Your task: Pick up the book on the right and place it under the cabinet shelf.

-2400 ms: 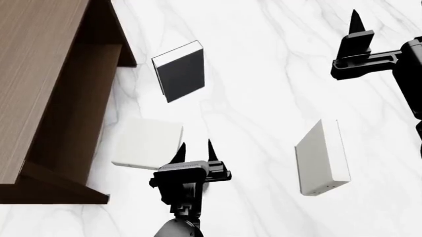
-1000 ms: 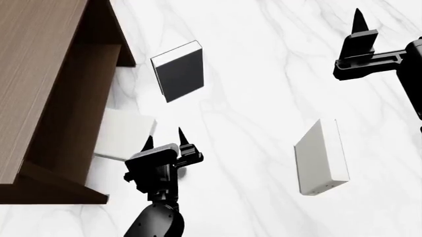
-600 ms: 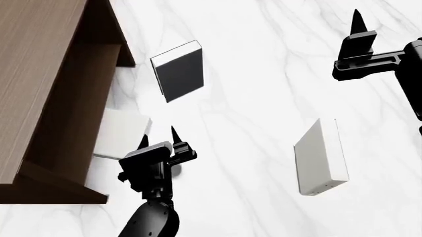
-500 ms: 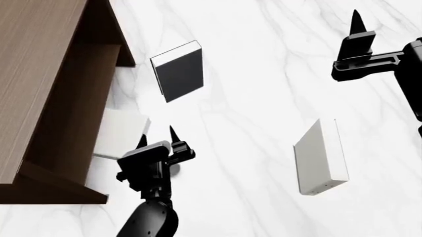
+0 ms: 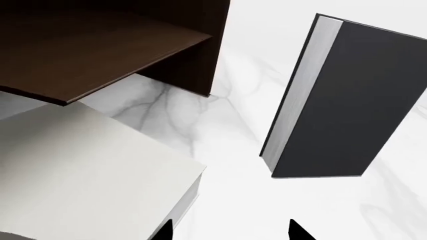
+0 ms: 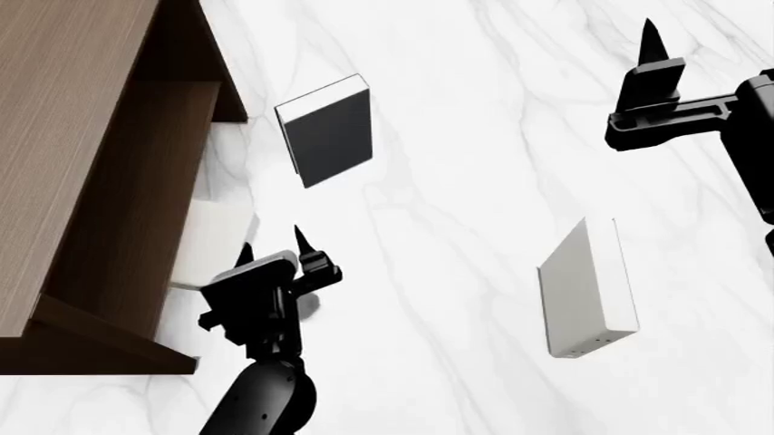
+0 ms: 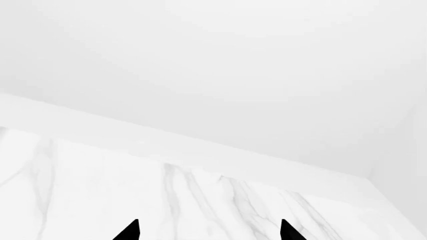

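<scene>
Left hand (image 6: pixel 274 252) sits low near the cabinet shelf (image 6: pixel 85 172), fingers spread apart, nothing between them; its tips stand just beside the exposed edge of the book (image 6: pixel 216 243). The book lies flat on the table (image 6: pixel 459 190), partly tucked beneath the shelf; in the left wrist view its cover (image 5: pixel 80 170) runs under the shelf board (image 5: pixel 93 55), but a good part pokes out.

Judged step: pushing it in, not carrying. To do it well, keep the fingertips low against the book's free edge, press straight toward the cabinet, and watch that the book does not rotate or catch on the side panel. Stop once it is fully under.

Pale grey book (image 6: pixel 589 290) lies well apart on the right side, untouched; tiny dots on its narrow end, unreadable. Dark book (image 6: pixel 326 130) lies further out, near the cabinet's far corner, clear of the push path. Right hand (image 6: pixel 653 50) hangs high at far right, fingers parted, holding nothing.

No brands, labels or legible writing on any cover.
</scene>
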